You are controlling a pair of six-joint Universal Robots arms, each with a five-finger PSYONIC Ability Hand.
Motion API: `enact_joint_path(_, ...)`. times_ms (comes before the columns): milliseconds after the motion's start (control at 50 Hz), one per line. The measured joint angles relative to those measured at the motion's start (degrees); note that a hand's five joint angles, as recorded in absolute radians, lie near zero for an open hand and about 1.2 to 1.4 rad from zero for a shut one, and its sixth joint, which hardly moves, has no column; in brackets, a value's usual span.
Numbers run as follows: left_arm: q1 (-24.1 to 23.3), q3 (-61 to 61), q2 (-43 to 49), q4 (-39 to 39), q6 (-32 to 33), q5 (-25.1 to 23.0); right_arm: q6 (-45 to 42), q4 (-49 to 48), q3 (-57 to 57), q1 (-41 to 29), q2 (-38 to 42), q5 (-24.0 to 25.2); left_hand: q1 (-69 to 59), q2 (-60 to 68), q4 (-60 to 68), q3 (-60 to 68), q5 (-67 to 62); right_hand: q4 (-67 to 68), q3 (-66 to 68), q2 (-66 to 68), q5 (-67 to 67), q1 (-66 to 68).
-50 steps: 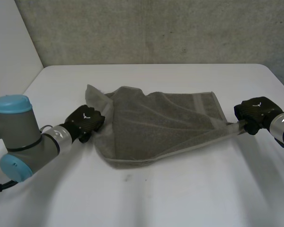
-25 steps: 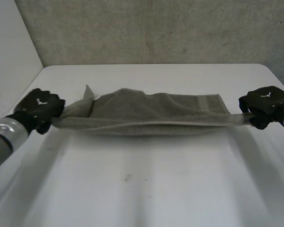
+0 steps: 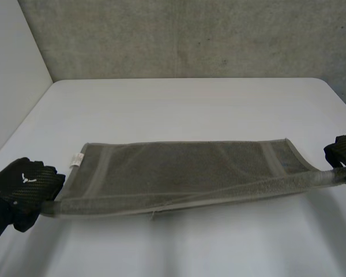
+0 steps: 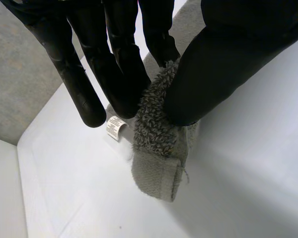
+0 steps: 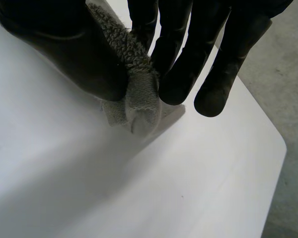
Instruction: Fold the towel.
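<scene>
Presently the towel (image 3: 179, 170), a grey-green terry cloth with looped pile and a flat woven band near each short end, lies spread as a long rectangle over the smooth white table (image 3: 190, 98), its near long edge drawn taut from hand to hand. The left hand (image 3: 20, 187) pinches a bunched corner between thumb (image 4: 223, 64) and straight fingers (image 4: 124, 74); the hemmed tip hangs below its fingertips. The right hand (image 3: 345, 154) pinches the opposite corner likewise, thumb against fingers. A small white label (image 4: 114, 127) projects from the towel's edge just beside the left hand's fingertips; its print is too small to read. A white emblem (image 3: 24, 178) marks the back of the left hand, not legible
</scene>
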State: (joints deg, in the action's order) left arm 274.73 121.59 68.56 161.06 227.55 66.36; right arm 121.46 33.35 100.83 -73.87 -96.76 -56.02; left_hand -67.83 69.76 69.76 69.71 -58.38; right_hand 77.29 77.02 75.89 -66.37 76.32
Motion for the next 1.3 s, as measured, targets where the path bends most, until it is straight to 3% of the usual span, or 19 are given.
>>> enact_joint_path(140, 0.1, 0.3, 3.9, 2.8, -0.3, -1.1, -1.9, 0.4, 1.0, 1.4, 2.4, 3.3, 0.0, 0.0, 0.0, 0.0, 0.0, 0.0, 0.0, 0.0, 0.0, 0.0)
enact_joint_path(260, -1.3, -2.7, 14.5, 9.7, -1.0, -1.5, -0.9, -1.1, -2.2, 0.1, 11.5, 2.3, 0.0, 0.0, 0.0, 0.0, 0.0, 0.0, 0.0, 0.0, 0.0, 0.0)
enact_joint_path(480, -6.5, -19.8, 39.4, 14.4, -3.1, 0.0, 8.7, -9.4, -14.4, -8.7, 28.9, -6.6, -0.1, 0.0, 0.0, 0.0, 0.0, 0.0, 0.0, 0.0, 0.0, 0.0)
enact_joint_path(600, -8.2, -29.1, 47.6, 14.7, -3.3, 0.5, 12.7, -14.4, -18.4, -11.3, 34.0, -9.3, -0.1, 0.0, 0.0, 0.0, 0.0, 0.0, 0.0, 0.0, 0.0, 0.0)
enact_joint_path(860, -12.6, -46.4, 58.9, 14.8, -3.2, 1.2, 17.3, -20.3, -26.3, -15.3, 41.1, -15.9, -0.1, 0.0, 0.0, 0.0, 0.0, 0.0, 0.0, 0.0, 0.0, 0.0)
enact_joint_path(1000, -13.9, -55.0, 65.9, 14.7, -2.8, 4.8, 19.2, -21.1, -32.5, -17.2, 45.3, -17.1, -0.1, 0.0, 0.0, 0.0, 0.0, 0.0, 0.0, 0.0, 0.0, 0.0)
enact_joint_path(1300, -14.4, -62.4, 71.8, 14.4, -3.0, 7.3, 19.8, -21.0, -42.1, -19.8, 52.5, -20.2, -0.1, 0.0, 0.0, 0.0, 0.0, 0.0, 0.0, 0.0, 0.0, 0.0)
